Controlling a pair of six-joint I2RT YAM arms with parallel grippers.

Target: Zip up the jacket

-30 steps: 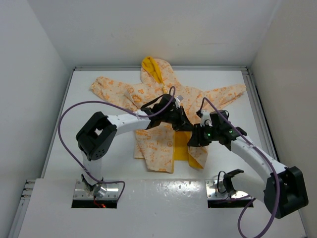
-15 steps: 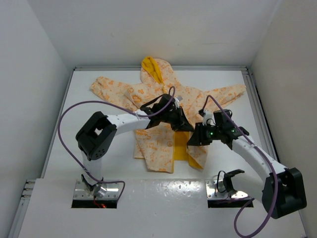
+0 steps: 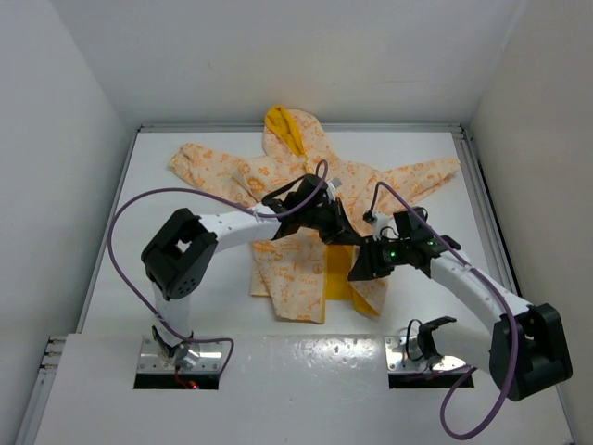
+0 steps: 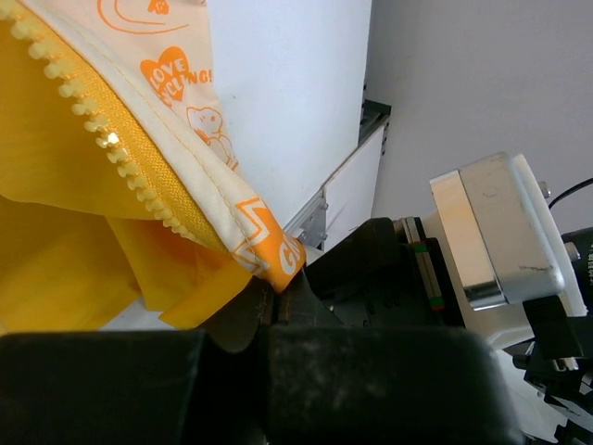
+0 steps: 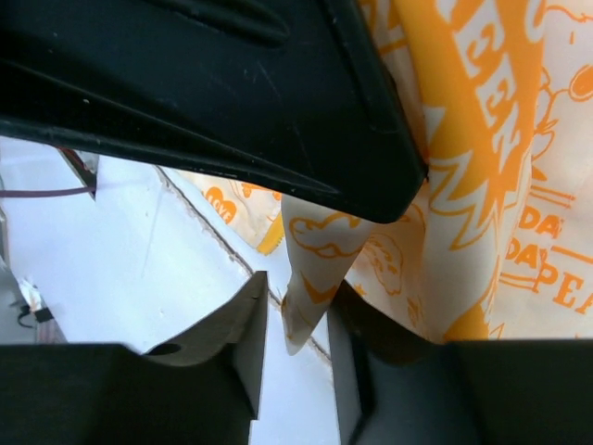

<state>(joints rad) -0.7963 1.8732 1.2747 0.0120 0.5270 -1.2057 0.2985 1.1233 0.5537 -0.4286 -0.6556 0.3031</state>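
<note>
Tightly, left claw (image 4: pixel 274 298) pinches the jacket (image 3: pixel 292 278) at its toothed zipper edge (image 4: pixel 120 153); right claw (image 5: pixel 296 320) gapes around a limp fold (image 5: pixel 310 264).

One jacket (image 3: pixel 289 278) is counted on one surface (image 3: pixel 213 148). Two arms are counted: left arm (image 3: pixel 232 227), right arm (image 3: pixel 473 289). Two grippers are counted: left gripper (image 3: pixel 339 230), right gripper (image 3: pixel 361 270). Two purple cables (image 3: pixel 116 227) are counted.

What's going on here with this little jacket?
The jacket lies open and unzipped. The robot's left hand pinches a fabric corner beside the zipper. Its right hand has another bit of the jacket between its parted fingers, not clamped. The two zipper sides are not joined yet.
</note>
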